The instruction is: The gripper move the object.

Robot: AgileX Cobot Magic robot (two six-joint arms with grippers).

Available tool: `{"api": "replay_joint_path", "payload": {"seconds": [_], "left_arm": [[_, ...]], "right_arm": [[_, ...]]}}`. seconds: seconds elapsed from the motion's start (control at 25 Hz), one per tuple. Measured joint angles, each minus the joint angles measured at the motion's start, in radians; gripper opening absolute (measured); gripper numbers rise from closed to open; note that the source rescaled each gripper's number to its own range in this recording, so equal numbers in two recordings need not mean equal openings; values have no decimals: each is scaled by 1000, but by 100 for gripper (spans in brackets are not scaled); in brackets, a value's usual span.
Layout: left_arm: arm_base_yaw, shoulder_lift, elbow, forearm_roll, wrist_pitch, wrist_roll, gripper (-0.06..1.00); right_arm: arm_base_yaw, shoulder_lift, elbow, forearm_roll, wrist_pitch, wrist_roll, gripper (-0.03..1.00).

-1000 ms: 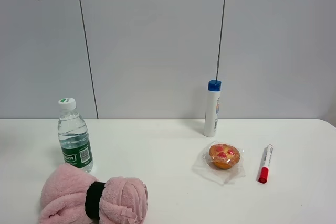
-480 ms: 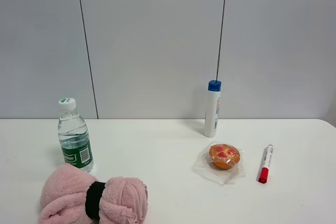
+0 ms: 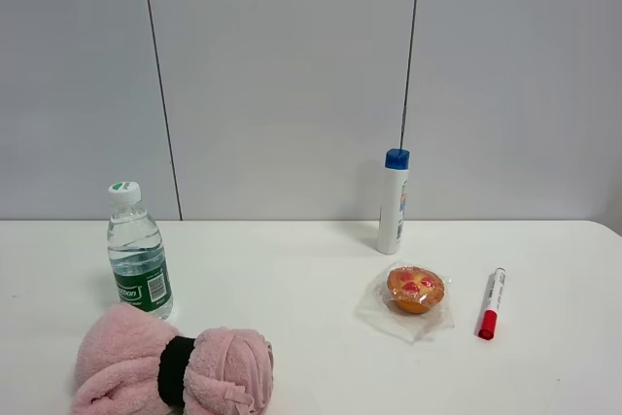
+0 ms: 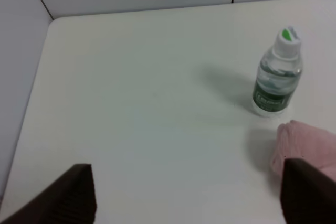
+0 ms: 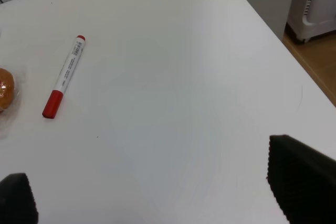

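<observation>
On the white table (image 3: 292, 279) stand a water bottle with a green label (image 3: 137, 252) and a rolled pink towel with a black band (image 3: 175, 366) at the left. A wrapped orange muffin (image 3: 415, 290), a red marker (image 3: 492, 303) and a white bottle with a blue cap (image 3: 394, 200) are at the right. No gripper shows in the exterior view. My left gripper (image 4: 186, 184) is open and empty, high above the table's left part, with the water bottle (image 4: 276, 81) and the towel (image 4: 307, 145) ahead of it. My right gripper (image 5: 152, 182) is open and empty above the right part, near the marker (image 5: 64, 77).
A grey panelled wall (image 3: 292, 75) rises behind the table. The table's right edge (image 5: 273, 38) drops to a wooden floor (image 5: 315, 61) where a white appliance (image 5: 317, 3) stands. The table's left edge (image 4: 29, 108) meets a wall.
A dark part of the left arm at the top left of the exterior view has moved out of the frame. The objects on the table have not moved.
</observation>
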Motion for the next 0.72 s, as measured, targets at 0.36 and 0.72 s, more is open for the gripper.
{"api": "replay_joint_path", "payload": {"seconds": [0.36,0.72], "left_arm": [[0,-316,261,-1,-29,-42,58],[0,-493,397,-1,-117,-137,58]], "right_arm": [[0,0,0,0,0,0,100],[0,0,0,0,0,0,100]]}}
